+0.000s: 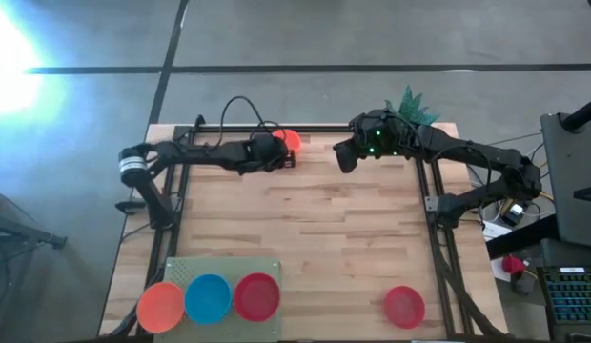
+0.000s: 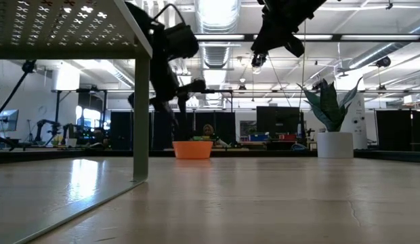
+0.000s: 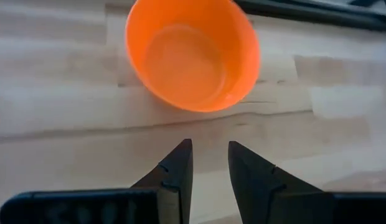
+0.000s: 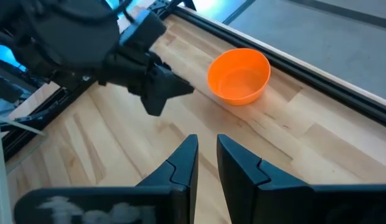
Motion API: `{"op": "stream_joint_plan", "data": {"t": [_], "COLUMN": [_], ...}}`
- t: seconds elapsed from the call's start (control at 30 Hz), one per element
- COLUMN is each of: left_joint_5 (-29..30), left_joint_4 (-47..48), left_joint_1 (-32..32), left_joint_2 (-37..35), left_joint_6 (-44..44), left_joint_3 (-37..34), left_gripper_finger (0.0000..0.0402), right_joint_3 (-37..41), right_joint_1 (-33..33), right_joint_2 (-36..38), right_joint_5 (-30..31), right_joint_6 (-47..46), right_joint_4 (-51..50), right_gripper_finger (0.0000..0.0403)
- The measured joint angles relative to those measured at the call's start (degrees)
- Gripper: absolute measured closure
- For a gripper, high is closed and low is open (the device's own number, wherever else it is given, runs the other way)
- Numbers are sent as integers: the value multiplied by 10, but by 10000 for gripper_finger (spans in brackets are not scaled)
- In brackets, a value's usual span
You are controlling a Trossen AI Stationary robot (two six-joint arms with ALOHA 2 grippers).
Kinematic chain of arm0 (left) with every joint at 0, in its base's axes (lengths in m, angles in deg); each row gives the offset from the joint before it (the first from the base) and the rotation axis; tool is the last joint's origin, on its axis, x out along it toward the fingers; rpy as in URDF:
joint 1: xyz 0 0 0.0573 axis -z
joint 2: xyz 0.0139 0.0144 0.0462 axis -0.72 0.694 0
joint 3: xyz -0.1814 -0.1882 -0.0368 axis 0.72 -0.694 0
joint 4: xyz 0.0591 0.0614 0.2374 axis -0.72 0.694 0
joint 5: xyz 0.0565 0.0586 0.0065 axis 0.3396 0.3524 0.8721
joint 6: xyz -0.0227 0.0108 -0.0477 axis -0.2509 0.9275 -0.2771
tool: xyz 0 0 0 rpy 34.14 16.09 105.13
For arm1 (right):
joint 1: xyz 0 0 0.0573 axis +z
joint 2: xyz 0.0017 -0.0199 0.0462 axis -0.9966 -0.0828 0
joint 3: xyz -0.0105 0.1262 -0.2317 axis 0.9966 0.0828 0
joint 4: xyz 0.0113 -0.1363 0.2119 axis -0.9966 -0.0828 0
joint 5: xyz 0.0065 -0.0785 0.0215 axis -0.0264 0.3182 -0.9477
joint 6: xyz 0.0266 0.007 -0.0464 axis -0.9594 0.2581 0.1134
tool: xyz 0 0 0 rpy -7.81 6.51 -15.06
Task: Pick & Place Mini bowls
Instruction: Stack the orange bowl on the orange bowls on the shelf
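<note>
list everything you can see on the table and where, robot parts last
orange mini bowl: one, orange, far edge of the table, just ahead of the left gripper, upright, not held
mini bowls on the tray: three, orange, blue, red, in a row at the near left
red mini bowl: one, red, near right, on bare wood
perforated tray: one, pale green, near left
potted plant: one, green in a white pot, far right
left gripper: open, empty
right gripper: raised at the far right, empty
</note>
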Motion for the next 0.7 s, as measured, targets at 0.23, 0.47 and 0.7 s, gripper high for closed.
{"op": "stream_joint_plan", "data": {"t": [0.23, 0.47, 0.7], "left_joint_5": [6, 8, 29], "left_joint_4": [-98, -186, -203], "left_joint_1": [-4, -7, -24], "left_joint_2": [-2, -2, -3], "left_joint_6": [-107, -119, -119], "left_joint_3": [-97, -129, -131], "left_gripper_finger": [307, 307, 307], "right_joint_3": [0, 0, 0], "right_joint_1": [0, 0, 0], "right_joint_2": [0, 0, 0], "right_joint_5": [0, 4, 4], "right_joint_6": [-26, -30, -31], "right_joint_4": [1, 1, 1], "right_gripper_finger": [346, 346, 346]}}
